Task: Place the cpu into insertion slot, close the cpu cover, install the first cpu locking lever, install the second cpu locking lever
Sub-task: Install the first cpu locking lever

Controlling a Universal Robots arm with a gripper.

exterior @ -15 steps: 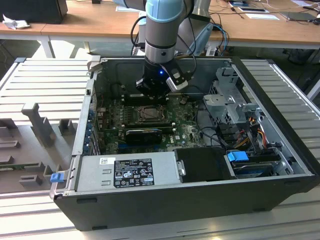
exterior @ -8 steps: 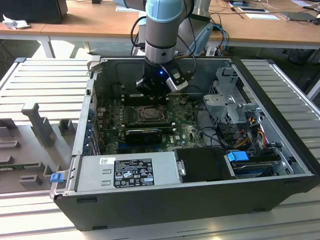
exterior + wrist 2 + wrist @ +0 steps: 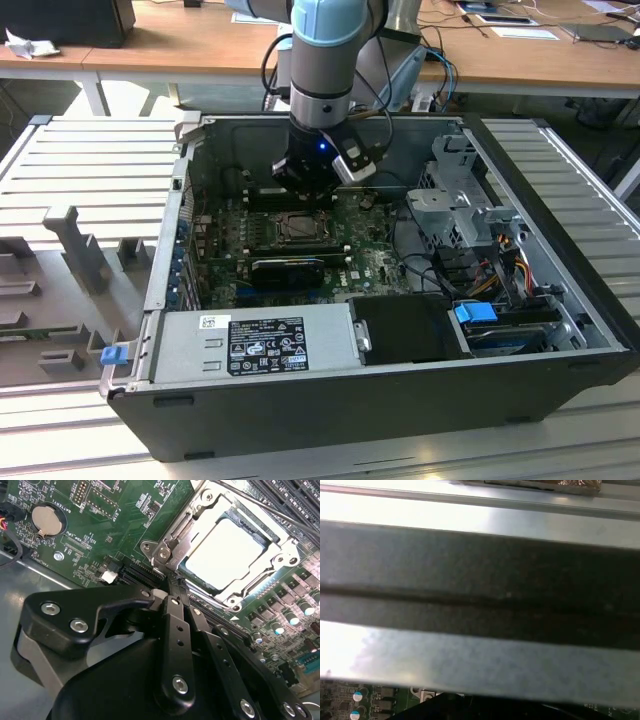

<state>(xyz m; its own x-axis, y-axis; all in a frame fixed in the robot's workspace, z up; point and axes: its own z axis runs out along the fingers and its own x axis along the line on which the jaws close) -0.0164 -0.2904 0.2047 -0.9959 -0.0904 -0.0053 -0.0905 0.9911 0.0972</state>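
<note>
Claw point(image 3: 172, 582), fingers pressed together, at the corner of the cpu cover point(image 3: 200, 525) closed over the cpu point(image 3: 225, 550), upper right of the second wrist view.

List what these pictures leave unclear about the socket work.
- Lever latching: in the second wrist view the gripper covers the near corner of the cover, so whether a lever is hooked there is hidden.
- Cpu: glare washes out its surface there.
- Slot: too small in the exterior view to judge.
- First wrist view: a blurred case wall blocks the board.
</note>
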